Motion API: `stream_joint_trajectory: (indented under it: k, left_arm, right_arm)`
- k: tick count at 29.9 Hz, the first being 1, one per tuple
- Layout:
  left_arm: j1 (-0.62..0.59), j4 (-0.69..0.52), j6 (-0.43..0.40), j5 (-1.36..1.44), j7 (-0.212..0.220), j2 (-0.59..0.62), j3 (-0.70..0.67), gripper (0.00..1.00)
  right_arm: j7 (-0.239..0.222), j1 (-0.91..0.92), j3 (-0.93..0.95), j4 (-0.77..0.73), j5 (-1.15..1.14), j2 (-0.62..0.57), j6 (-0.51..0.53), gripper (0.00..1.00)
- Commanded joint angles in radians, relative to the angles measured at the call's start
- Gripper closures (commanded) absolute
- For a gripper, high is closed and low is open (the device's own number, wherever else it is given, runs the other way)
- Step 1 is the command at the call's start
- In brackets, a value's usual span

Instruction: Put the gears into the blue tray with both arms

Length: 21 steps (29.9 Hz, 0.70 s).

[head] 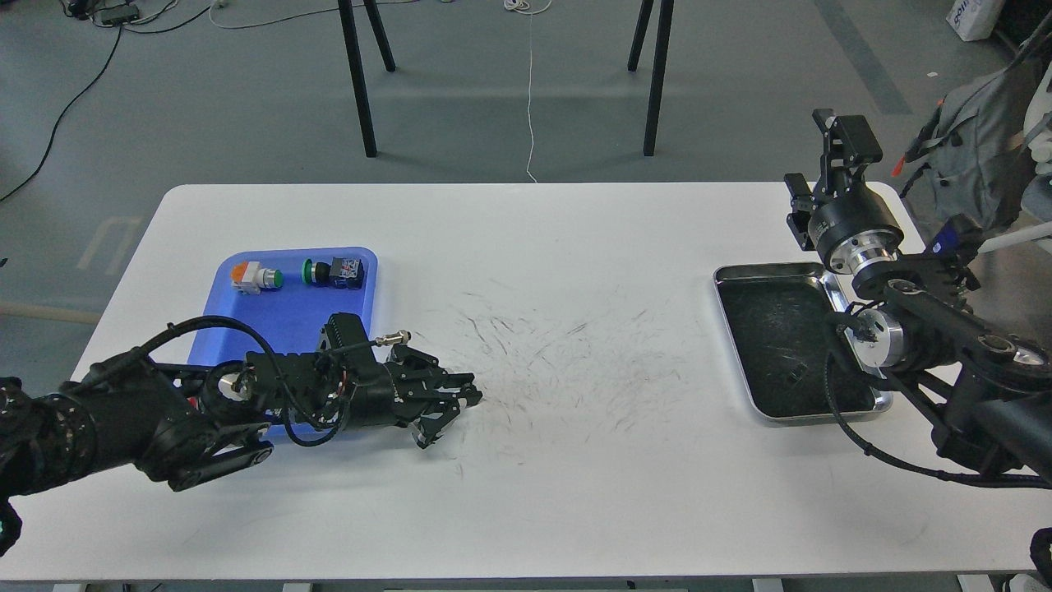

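The blue tray (283,325) lies on the left of the white table, its near edge covered by my left arm. My left gripper (450,418) rests low over the table just right of the tray, fingers nearly closed and nothing visible between them. My right gripper (819,168) is raised above the table's far right corner, behind the steel tray, and its fingers stand apart. I cannot make out the gears anywhere; they are hidden or too small against the dark parts.
Two push-button switches (256,277) (335,271) lie at the far end of the blue tray. A shiny steel tray (731,284) with a dark scratched bottom sits at the right, partly under my right arm. The table middle (567,345) shows scuff marks.
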Motion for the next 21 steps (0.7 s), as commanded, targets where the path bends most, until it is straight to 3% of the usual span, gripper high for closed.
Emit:
stream_joint_trajectory:
  k: [1,21]
  left_arm:
    - [-0.007,0.0,0.002,-0.003,0.002,0.004,-0.003,0.81]
    - [-0.069,-0.028,0.018,-0.08,0.002,0.062,-0.012,0.81]
  right_arm:
    - [-0.001,0.003,-0.011,-0.001,0.0,0.0,0.0,0.03]
    - [0.0,0.009,-0.032,-0.005,0.0,0.008,-0.002,0.03]
